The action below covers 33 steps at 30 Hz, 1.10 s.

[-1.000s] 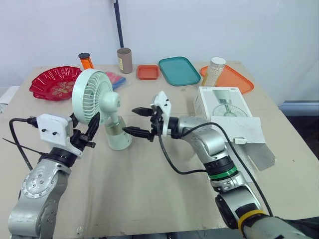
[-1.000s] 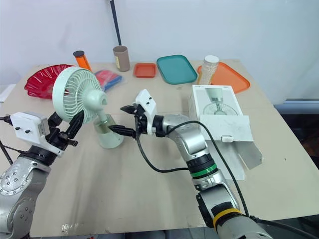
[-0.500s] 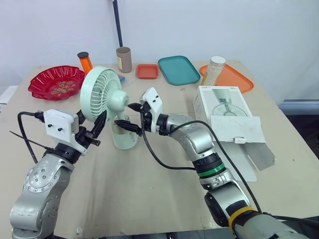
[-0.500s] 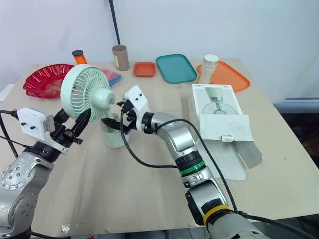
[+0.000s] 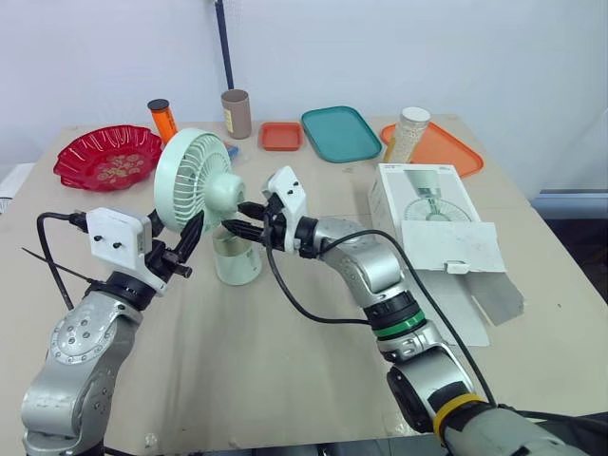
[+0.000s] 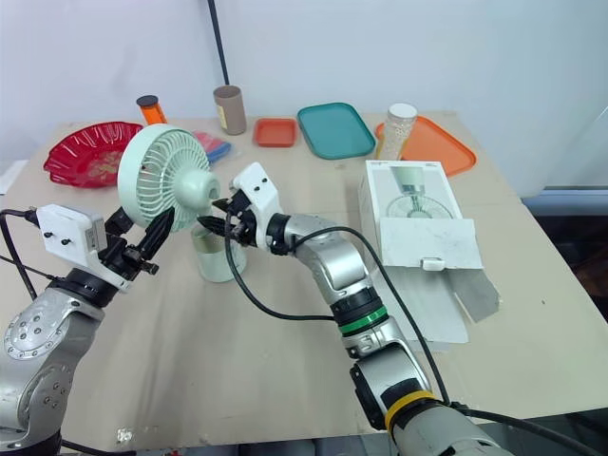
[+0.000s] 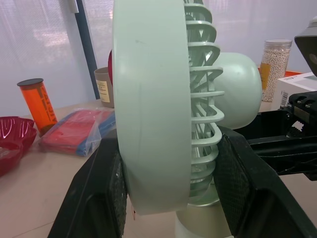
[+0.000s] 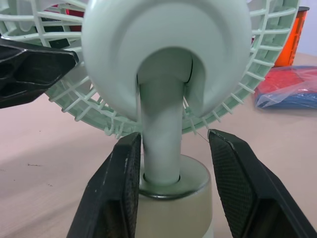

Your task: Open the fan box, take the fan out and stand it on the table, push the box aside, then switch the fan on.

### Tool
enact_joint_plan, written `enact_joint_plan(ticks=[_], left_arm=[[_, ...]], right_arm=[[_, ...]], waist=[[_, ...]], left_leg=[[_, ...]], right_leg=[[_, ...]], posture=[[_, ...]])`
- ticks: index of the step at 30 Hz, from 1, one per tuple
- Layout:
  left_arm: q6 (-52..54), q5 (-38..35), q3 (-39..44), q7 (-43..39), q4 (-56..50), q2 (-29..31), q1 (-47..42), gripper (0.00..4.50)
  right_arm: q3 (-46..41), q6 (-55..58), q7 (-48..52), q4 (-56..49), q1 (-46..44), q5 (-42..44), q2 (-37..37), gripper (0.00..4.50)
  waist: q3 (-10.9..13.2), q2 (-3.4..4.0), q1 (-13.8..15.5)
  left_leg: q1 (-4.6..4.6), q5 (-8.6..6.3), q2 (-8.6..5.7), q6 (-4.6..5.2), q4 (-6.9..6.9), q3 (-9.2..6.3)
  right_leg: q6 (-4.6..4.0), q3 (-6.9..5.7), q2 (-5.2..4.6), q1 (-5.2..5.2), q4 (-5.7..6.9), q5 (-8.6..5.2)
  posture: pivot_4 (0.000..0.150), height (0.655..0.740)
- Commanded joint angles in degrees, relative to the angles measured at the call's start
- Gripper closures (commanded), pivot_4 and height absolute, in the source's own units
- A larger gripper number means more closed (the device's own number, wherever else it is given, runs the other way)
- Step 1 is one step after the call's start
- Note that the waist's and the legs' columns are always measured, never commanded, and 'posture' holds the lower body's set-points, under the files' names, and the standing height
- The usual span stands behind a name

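Right hand (image 5: 235, 216) moved onto upright fan (image 5: 190, 179) neck, parted, left hand (image 5: 178, 222) clamping head

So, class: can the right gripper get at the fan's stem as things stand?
Probably yes: the open right gripper straddles the stem, nothing between; the left gripper holds the fan head above.

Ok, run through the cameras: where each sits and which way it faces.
Left and right eye views: on the head, facing forward and down over the table; both arms show.
Left wrist view: on the left wrist, facing along the left gripper, shut on the fan head.
Right wrist view: on the right wrist, facing along the right gripper, open around the fan's stem.
Shared: each wrist view shows the fan and the other gripper.
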Motion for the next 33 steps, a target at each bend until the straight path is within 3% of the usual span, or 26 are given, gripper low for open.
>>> enact_joint_plan(ticks=[1,6,7,10,21,22,26,33], left_arm=[[-2.7,-0.2,1.7,-0.5,-1.5,0.2,-0.7,2.61],[-2.9,0.1,1.1,-0.4,-1.6,-0.1,-0.8,2.61],[-2.9,0.2,1.0,-0.4,-1.6,-0.1,-0.8,2.61],[-3.0,0.3,1.0,-0.4,-1.5,-0.1,-0.9,2.61],[-2.9,-1.8,2.7,-3.1,-0.5,0.7,-0.8,2.61],[-2.3,-3.2,3.0,-3.8,-0.9,0.9,-0.4,1.56],[-2.6,-6.1,4.3,-6.5,-1.9,2.0,1.3,0.19],[-3.2,-10.9,10.5,-10.2,-1.1,5.6,2.9,0.04]], right_arm=[[0.3,-1.0,0.2,-1.1,-1.3,0.0,1.1,2.46],[0.4,-1.0,0.2,-1.1,-1.3,-0.5,1.4,2.46],[0.4,-1.0,0.5,-1.3,-1.2,-0.5,1.3,2.99],[0.4,-1.0,1.1,-1.8,-1.1,-0.5,1.2,3.99],[0.6,-1.3,1.3,-2.1,-0.8,-0.8,1.4,3.99],[0.4,-1.2,1.1,-2.0,-0.8,-0.8,1.4,4.06],[-1.3,-0.6,0.2,-1.1,-1.8,0.0,1.9,4.06],[-2.8,-0.3,0.1,0.1,-2.9,0.6,1.4,4.06]], waist=[[0.0,0.00,0.0],[0.0,0.00,0.0],[0.0,0.00,0.0],[0.0,0.00,0.0],[0.0,0.00,0.0],[0.0,0.00,0.0],[0.0,0.00,0.0],[0.0,0.01,0.0]], left_leg=[[0.00,0.00,0.00,0.00,0.00,0.00],[0.00,0.00,-0.01,0.00,0.00,-0.01],[0.00,0.00,-0.01,0.00,0.01,-0.01],[0.00,0.00,0.00,0.00,0.00,-0.01],[0.00,0.00,0.00,0.00,0.00,0.00],[0.00,0.00,0.00,0.00,0.00,-0.01],[0.00,0.00,0.00,-0.01,0.00,0.00],[0.00,0.02,0.02,-0.03,0.00,-0.01]], right_leg=[[0.00,0.00,0.01,0.00,0.00,0.00],[0.00,0.00,-0.01,0.00,0.00,0.00],[0.00,0.00,-0.01,0.00,0.00,0.00],[0.00,0.00,0.00,-0.01,0.00,0.00],[0.00,0.00,0.00,-0.01,0.01,0.00],[0.00,0.00,0.00,-0.01,0.01,0.00],[0.00,0.00,-0.01,-0.01,0.01,0.00],[-0.04,-0.02,0.03,-0.02,0.02,0.02]], posture=[[0.150,0.7400],[0.150,0.7400],[0.150,0.7400],[0.150,0.7400],[0.150,0.7400],[0.150,0.7400],[0.150,0.7400],[0.150,0.7400]])
